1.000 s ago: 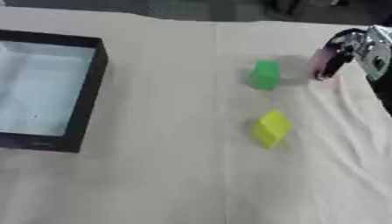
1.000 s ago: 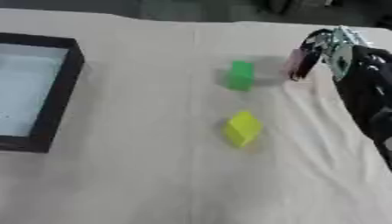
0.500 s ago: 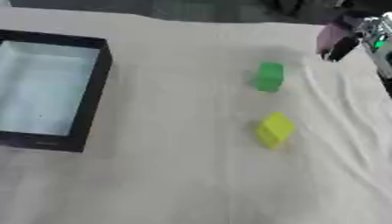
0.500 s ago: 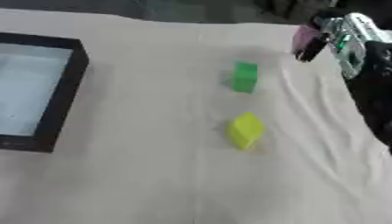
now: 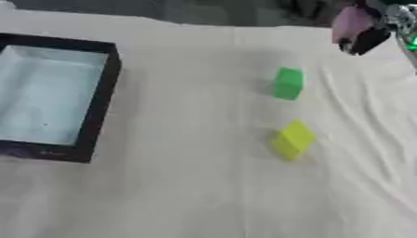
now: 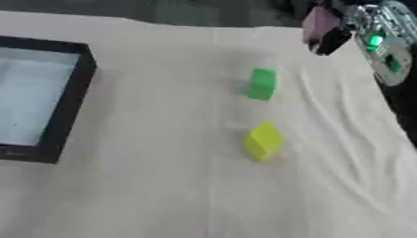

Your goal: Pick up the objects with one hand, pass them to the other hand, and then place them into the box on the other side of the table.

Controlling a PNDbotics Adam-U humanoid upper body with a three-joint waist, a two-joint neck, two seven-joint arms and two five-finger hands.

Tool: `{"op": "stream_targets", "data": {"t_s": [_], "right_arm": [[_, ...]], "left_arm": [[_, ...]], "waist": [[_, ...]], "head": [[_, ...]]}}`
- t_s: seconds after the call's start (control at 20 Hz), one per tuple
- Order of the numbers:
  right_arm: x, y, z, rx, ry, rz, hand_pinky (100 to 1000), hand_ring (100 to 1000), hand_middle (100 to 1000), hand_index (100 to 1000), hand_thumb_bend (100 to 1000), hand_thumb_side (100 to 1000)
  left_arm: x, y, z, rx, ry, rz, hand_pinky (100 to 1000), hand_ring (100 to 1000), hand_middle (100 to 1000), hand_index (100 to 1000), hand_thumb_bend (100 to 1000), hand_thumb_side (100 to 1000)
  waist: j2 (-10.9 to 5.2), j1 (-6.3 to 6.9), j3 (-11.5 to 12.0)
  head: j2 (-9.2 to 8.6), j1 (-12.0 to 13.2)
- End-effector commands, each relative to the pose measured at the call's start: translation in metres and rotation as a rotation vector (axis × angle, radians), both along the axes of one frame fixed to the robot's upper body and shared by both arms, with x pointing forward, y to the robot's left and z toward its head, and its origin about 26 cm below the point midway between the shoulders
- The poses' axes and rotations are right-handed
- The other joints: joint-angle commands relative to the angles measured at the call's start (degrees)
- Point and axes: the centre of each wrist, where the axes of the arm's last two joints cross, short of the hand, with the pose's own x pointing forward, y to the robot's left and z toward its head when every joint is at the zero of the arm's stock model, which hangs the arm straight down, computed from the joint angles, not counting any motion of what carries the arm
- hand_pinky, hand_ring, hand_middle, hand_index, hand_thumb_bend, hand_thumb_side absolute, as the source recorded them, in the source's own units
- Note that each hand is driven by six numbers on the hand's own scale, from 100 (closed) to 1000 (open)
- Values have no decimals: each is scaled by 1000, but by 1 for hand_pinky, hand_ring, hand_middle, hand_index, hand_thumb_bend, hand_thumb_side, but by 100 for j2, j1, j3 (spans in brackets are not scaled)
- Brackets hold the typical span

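Holding a pink block (image 6: 319, 22) in my right robot hand (image 6: 358, 28), fingers curled round it, I have it raised at the far right, above the counter's (image 5: 187, 186) edge. A green block (image 5: 287, 83) lies on the cloth right of centre, and a yellow block (image 5: 292, 138) sits nearer, just below it and apart from it. At the left stands the black-rimmed box (image 5: 102, 97) with a pale floor. My left robot hand shows in neither view.
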Motion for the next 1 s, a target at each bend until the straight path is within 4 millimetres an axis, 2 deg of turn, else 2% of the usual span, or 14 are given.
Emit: {"op": "stream_targets", "data": {"t_s": [0.05, 0.75, 1.0], "right_arm": [[-17, 6, 19, 18, -91, 32, 827, 718, 597, 569, 100, 100], [-44, 69, 2, 96, -182, 230, 829, 708, 588, 551, 100, 100], [-49, 83, -7, 133, -175, 288, 831, 704, 583, 543, 100, 100]], "left_arm": [[-3, 1, 10, 31, -25, -6, 751, 757, 751, 870, 277, 693], [-9, -14, 25, 74, -30, -55, 752, 759, 753, 868, 276, 684], [-10, -15, 27, 82, -30, -61, 752, 759, 753, 868, 274, 684]], "waist": [[-216, 108, -18], [-248, 193, -26], [-251, 208, -22]], "head": [[27, 107], [1, 160], [-126, 128]]}}
